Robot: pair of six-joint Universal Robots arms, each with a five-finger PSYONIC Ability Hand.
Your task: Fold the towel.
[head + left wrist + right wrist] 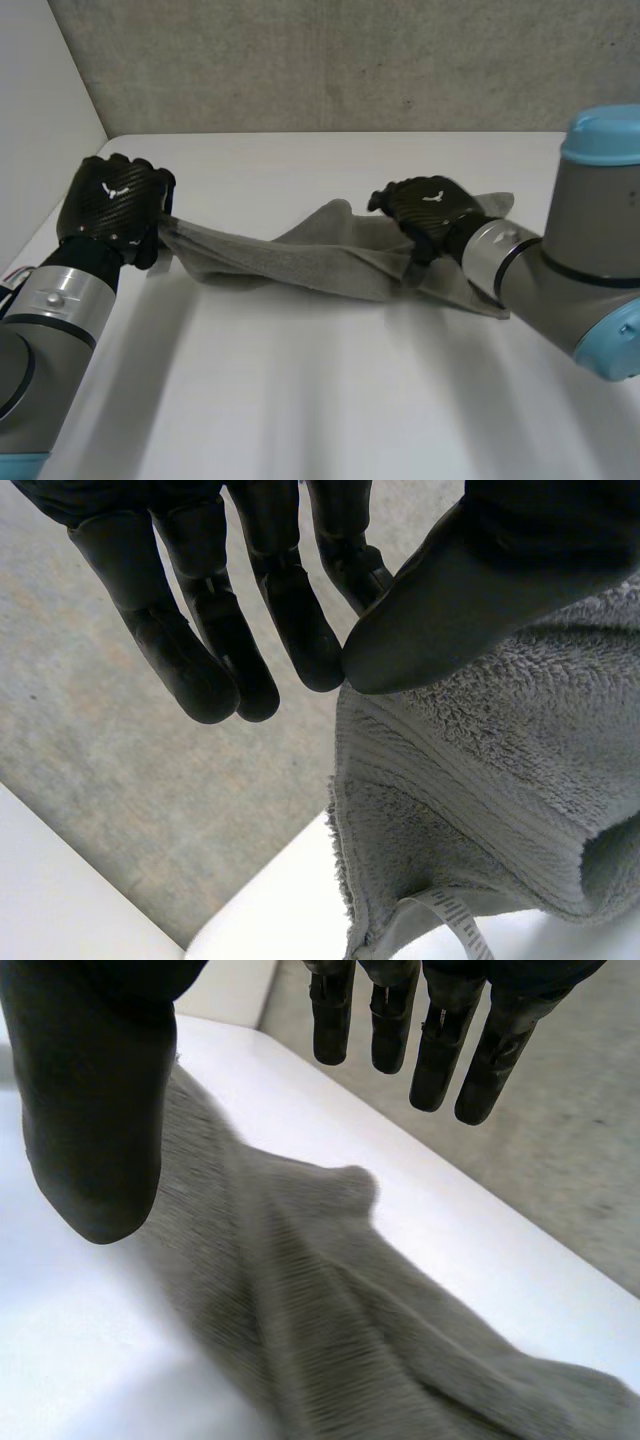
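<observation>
A grey towel [300, 262] is stretched in a rumpled band across the middle of the white table [300, 400]. My left hand [112, 205] is raised at the towel's left end and is shut on that end. In its own wrist view the thumb [480, 580] presses the towel [480, 800] against the fingertips. My right hand [430, 208] hovers over the towel's right part. There its fingers [440, 1050] are straight and stand apart from the thumb, and the towel [330, 1310] lies loose below the palm.
A rough concrete wall [350, 60] runs behind the table's far edge. A white panel [40, 100] stands at the left. Bare table stretches in front of the towel. A small white label [450, 910] hangs from the towel's hem near my left hand.
</observation>
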